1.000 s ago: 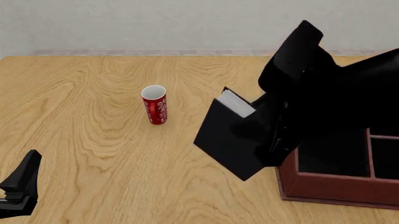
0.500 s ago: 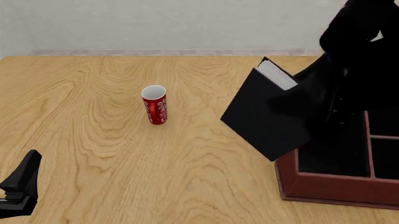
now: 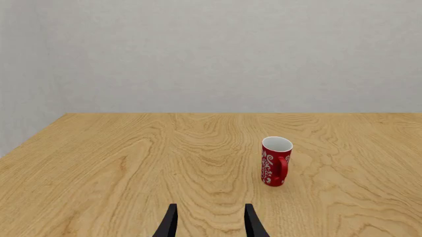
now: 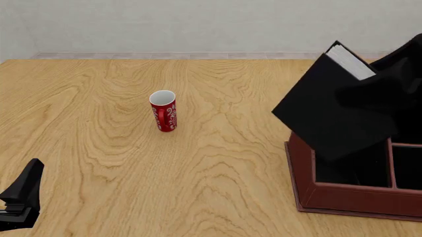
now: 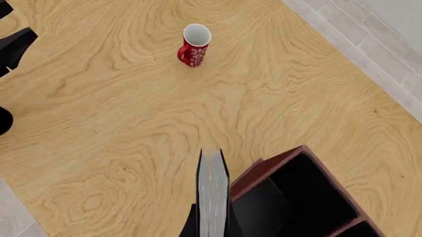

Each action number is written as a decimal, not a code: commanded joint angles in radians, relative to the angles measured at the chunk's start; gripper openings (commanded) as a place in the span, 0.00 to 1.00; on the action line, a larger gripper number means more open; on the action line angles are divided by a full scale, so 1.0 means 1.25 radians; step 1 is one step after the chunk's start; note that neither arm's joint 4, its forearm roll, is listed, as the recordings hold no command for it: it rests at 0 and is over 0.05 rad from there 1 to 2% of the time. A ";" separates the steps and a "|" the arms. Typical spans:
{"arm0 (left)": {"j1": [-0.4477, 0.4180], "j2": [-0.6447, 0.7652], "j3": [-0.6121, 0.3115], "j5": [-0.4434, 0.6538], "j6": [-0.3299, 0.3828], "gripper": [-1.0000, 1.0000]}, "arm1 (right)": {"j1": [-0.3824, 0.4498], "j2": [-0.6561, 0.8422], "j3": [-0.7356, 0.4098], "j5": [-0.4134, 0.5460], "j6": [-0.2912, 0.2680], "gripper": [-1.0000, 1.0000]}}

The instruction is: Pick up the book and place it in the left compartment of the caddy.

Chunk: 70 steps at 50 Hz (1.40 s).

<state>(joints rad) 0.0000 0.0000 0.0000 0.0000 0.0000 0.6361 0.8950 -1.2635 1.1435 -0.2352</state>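
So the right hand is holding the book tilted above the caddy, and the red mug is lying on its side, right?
Not quite: the red mug stands upright on the table, as the front view shows. The rest holds: the right hand holds the book tilted above the caddy.

A red mug (image 4: 163,111) with white patterning stands upright on the wooden tabletop (image 4: 99,148), handle perhaps facing the near edge, white inside, a pale wall (image 3: 211,49) behind it.
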 commanded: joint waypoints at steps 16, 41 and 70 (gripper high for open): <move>0.000 0.000 0.000 0.000 0.000 1.00 | -0.131 -0.093 0.025 0.035 0.013 0.00; 0.000 0.000 0.000 0.000 0.000 1.00 | -0.241 -0.116 0.074 0.004 0.047 0.00; 0.000 0.000 0.000 0.000 0.000 1.00 | -0.323 -0.090 0.101 -0.012 0.122 0.00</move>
<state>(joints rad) 0.0000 0.0000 0.0000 0.0000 0.0000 0.2696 0.7730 -1.1406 1.1367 -0.1245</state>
